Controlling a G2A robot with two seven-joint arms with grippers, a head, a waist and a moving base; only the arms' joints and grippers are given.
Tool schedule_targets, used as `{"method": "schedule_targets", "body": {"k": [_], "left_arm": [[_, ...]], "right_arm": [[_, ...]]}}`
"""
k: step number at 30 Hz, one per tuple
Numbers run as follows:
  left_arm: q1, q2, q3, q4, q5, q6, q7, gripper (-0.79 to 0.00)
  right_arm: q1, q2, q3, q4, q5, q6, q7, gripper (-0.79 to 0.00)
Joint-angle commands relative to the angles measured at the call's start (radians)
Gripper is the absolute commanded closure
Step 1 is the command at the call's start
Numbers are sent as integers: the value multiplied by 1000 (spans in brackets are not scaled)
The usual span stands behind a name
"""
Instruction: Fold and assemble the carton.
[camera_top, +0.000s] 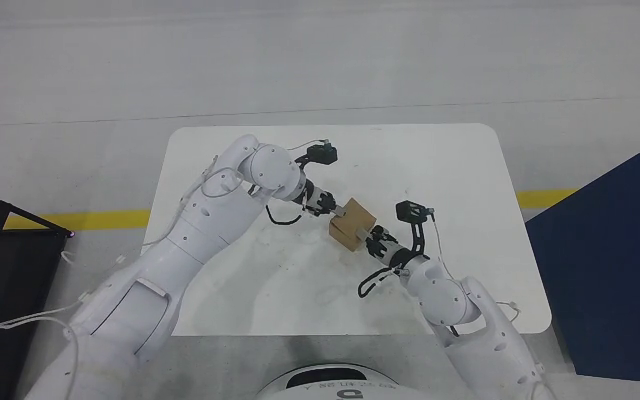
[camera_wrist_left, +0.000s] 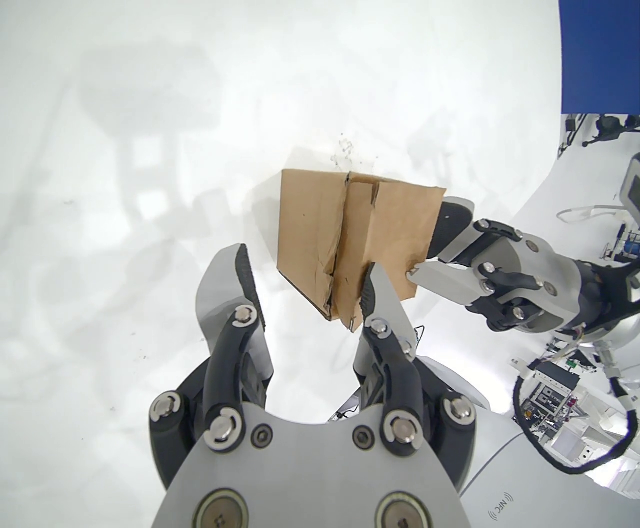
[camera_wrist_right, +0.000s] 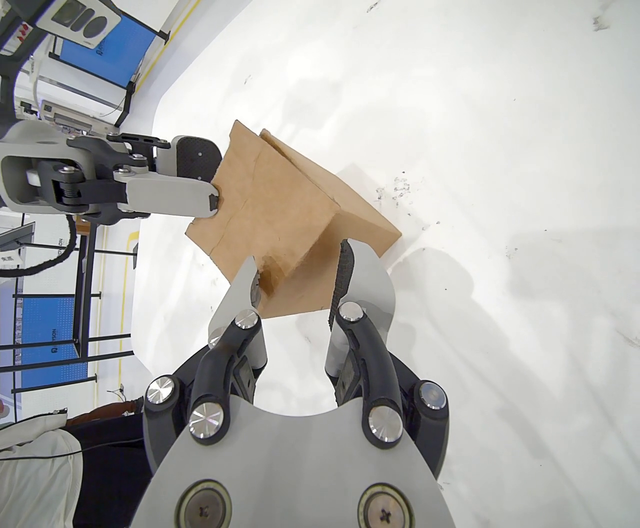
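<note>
One white bench (camera_top: 300, 290); brown carton (camera_top: 352, 225) near its middle, between both arms, tilted, centre seam creased and ragged. Whether it touches bench: cannot tell.

Risk: carton twists or slips, since likely only one arm truly grips; opposing pulls could tear weak seam further or crush held corner.

On right gripper (camera_wrist_right: 299, 260), fingers part-closed, clamped across carton's near corner.

On left gripper (camera_wrist_left: 307, 257), fingers wide apart: one finger (camera_wrist_left: 380, 300) touches carton's lower edge, other clear of it.
</note>
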Motion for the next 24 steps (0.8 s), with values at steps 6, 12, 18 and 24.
{"method": "schedule_targets", "body": {"k": [6,12,18,24], "left_arm": [[-21,-14,23,35,1,15,0,-372],[-29,-23,37,53,-2,16,1,-372],[-37,-31,46,75,-3,22,1,-369],[-36,-34,46,77,-8,15,12,-388]], "right_arm": [[-5,1,3,-4,-2,0,0,-305],[-7,1,6,-7,-5,-2,0,-302],[-11,2,11,-10,-3,-4,0,-305],[-22,3,21,-23,5,-19,-14,-314]]}}
